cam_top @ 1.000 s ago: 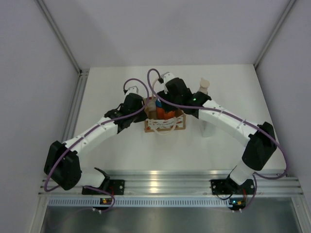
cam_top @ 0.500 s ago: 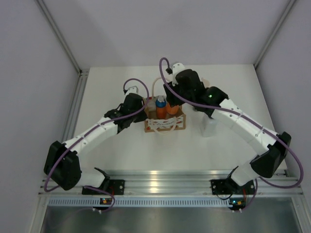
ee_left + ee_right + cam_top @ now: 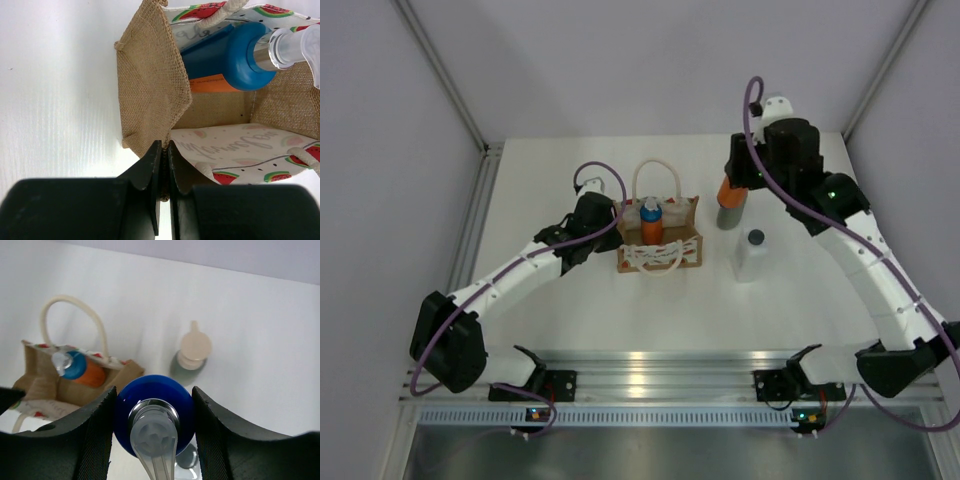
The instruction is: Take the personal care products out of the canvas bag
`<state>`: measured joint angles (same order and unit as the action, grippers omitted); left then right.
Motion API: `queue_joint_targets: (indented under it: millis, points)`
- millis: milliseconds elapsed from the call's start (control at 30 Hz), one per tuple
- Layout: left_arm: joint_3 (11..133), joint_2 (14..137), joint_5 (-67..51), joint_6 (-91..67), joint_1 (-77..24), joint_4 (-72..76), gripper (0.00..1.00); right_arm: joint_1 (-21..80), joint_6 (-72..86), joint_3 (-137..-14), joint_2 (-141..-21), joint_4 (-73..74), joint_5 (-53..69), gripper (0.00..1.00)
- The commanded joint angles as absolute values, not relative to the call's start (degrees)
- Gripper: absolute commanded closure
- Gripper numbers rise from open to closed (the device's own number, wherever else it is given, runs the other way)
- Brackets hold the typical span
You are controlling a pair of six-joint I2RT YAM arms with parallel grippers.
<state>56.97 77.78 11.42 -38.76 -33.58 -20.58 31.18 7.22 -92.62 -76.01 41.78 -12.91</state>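
While the left gripper (image 3: 163,150) pinches a wall of the canvas bag (image 3: 150,85), apparently steadying it, the right gripper (image 3: 153,395) clamps the orange bottle (image 3: 729,208) near the table's (image 3: 580,300) far-right corner

— What is the canvas bag (image 3: 150,90) made of, from your screen?
— I see coarse burlap outside, rough and matt. Its lining (image 3: 225,145) looks like smooth printed cloth, and the handles (image 3: 300,154) are twisted cream rope.
— And the bottles?
— Plastic, I think. The gripped bottle (image 3: 152,407) has a glossy blue cap and a clear nozzle; the pump bottle (image 3: 194,352) has a matt beige top.
— The table (image 3: 570,300)?
— Matt white to me, and the rail (image 3: 650,372) is brushed metal with a soft sheen
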Motion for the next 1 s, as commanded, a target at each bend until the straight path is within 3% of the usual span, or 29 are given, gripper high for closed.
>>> queue_joint_targets:
  millis: [0,167,400,967]
  points:
    - [56.87,76.20,12.04,-37.71,-33.66,-20.13,1.00,25.42,7.91,-92.12,-70.32,39.20,-15.90,1.00]
    - [56.69,76.38,12.22,-37.79,-33.66,-20.13,1.00,13.82,9.31,-87.46,-68.29,38.85,-17.93,1.00]
    - [56.60,76.20,12.13,-37.97,-33.66,-20.04,1.00,3.44,11.42,-71.49,-68.20,25.08,-13.01,1.00]
    - [56.25,75.85,11.43,-37.18,-33.66,-20.13,1.00,1.32,10.55,-48.69,-68.73,0.62,-12.22,1.00]
